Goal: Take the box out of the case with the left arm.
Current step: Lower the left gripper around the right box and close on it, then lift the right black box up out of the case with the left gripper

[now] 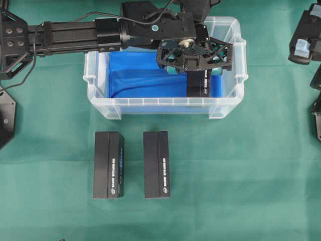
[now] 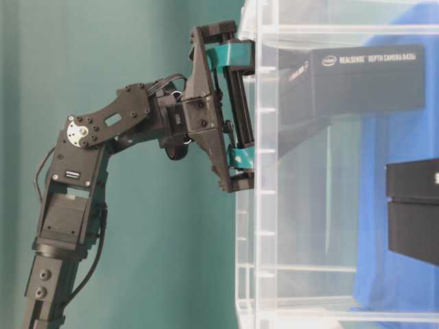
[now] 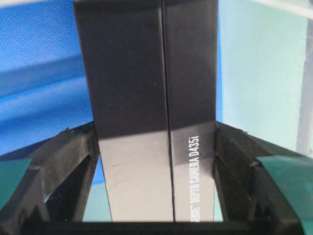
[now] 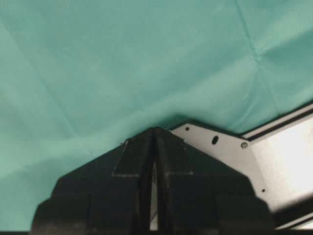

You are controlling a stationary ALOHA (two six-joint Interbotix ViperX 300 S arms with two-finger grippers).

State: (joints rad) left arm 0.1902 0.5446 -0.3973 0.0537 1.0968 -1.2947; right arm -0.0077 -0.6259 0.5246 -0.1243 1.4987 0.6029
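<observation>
At the case's (image 1: 100, 75) right end, your left gripper (image 1: 196, 52) straddles the box (image 1: 197, 84), fingers (image 3: 68, 161) pinching its long sides, long axis running toward the front wall. Right gripper (image 4: 154, 147) sits pressed together, well apart. You have open room above; the right wall stands close.
</observation>
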